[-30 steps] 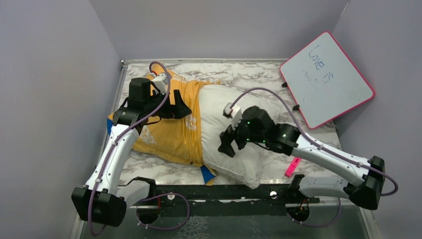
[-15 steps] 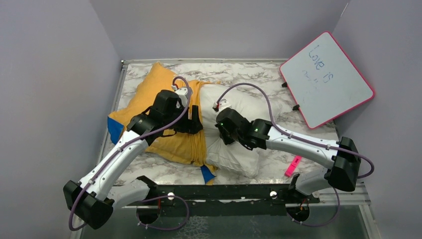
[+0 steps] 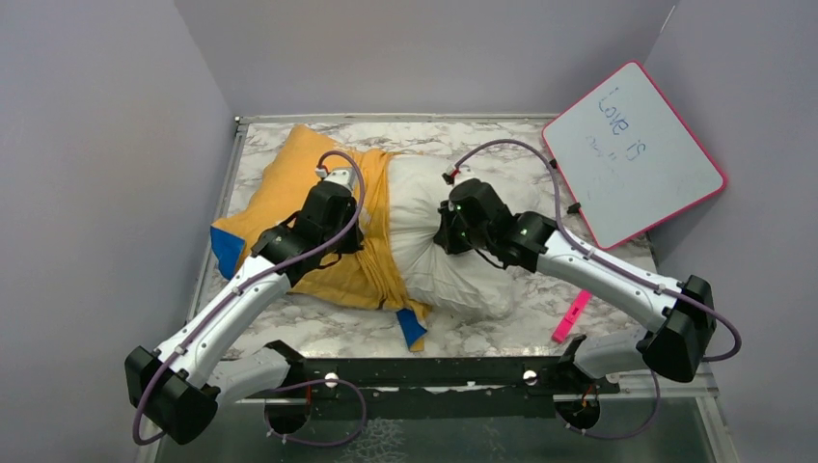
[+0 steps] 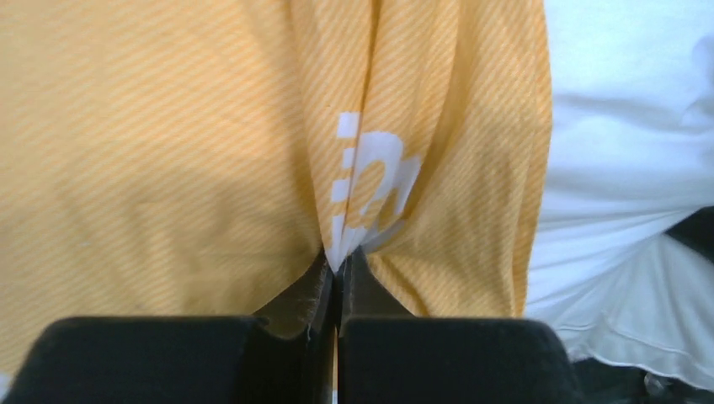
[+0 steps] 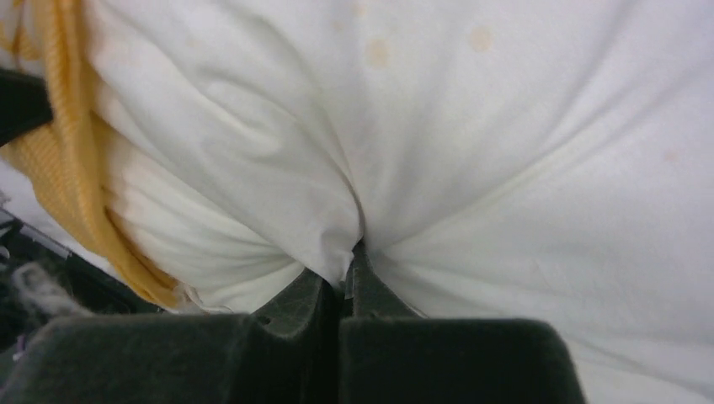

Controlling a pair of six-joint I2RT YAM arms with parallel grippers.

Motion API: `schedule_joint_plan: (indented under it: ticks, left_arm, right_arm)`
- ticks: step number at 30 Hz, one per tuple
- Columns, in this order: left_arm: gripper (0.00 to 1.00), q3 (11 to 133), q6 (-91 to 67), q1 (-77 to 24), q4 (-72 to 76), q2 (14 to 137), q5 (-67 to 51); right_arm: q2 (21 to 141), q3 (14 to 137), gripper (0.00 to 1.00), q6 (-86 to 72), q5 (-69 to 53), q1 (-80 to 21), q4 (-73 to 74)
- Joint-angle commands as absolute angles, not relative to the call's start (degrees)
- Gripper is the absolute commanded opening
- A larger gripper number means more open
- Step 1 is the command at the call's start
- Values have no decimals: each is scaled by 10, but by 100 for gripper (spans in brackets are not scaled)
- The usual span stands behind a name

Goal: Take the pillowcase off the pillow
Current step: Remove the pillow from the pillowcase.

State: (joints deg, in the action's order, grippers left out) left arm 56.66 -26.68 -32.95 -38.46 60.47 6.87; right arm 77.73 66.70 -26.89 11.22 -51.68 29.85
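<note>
Left claw (image 4: 338,273) is pressed together on a fold of the pillowcase (image 4: 168,151), pinching the orange-yellow striped face right at the white lettering (image 4: 370,181). Fabric puckers into the tips.

Right claw (image 5: 349,268) is also pressed together, pinching a tuck of the pillow (image 5: 522,168). The white cloth creases in rays toward the tips, and a few faint yellowish spots show on the pillow's skin above that.

In the top view the pillow lies across the middle of the marble tabletop (image 3: 502,145). Its left part sits inside the pillowcase and its right part is bare. The pillowcase's open edge is bunched in a ridge (image 3: 386,231) running across the pillow roughly mid-length.

The left claw sits on the covered part, just left of that ridge. The right claw sits on the bare part, just right of it. The two claws are near each other but apart.

The blue face of the pillowcase peeks out at the pillow's near edge (image 3: 413,328) and at its left end (image 3: 227,253).

A pink-edged whiteboard (image 3: 632,154) with handwriting stands tilted beyond the pillow's right end, not touching it. A pink marker (image 3: 569,320) lies on the tabletop off the pillow's near right corner.
</note>
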Motion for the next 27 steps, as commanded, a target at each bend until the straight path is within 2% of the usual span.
schedule_joint_plan:
  ticks: [1,5,9,10,11,12,15,19,23,26,27]
  left_arm:
    - [0,580,-207,-282,-429,607,189]
    - [0,579,-151,-180,-422,621,155]
    - [0,598,-134,-127,-423,631,111]
    - [14,605,-134,-125,-422,630,74]
    - [41,610,-137,-125,-421,627,28]
    - [60,612,-143,-125,-421,622,-20]
    - [81,596,-177,-125,-425,582,-118]
    - [91,547,-239,-125,-443,499,-215]
    - [91,473,-291,-125,-447,430,-292]
    - [93,407,-348,-125,-430,374,-278]
    - [93,367,-370,-125,-383,356,-288]
  right_arm:
    - [753,699,1,-252,149,-441,288]
    - [737,693,1,-242,133,-421,288]
    - [734,673,0,-251,80,-421,280]
    - [736,669,0,-253,68,-421,279]
    - [741,667,0,-254,54,-421,276]
    - [747,668,0,-257,46,-421,276]
    - [771,688,0,-265,21,-421,287]
    - [789,710,0,-285,-25,-420,277]
    - [808,729,0,-302,-67,-420,268]
    - [817,732,0,-309,-87,-420,267]
    - [818,730,0,-311,-93,-419,265]
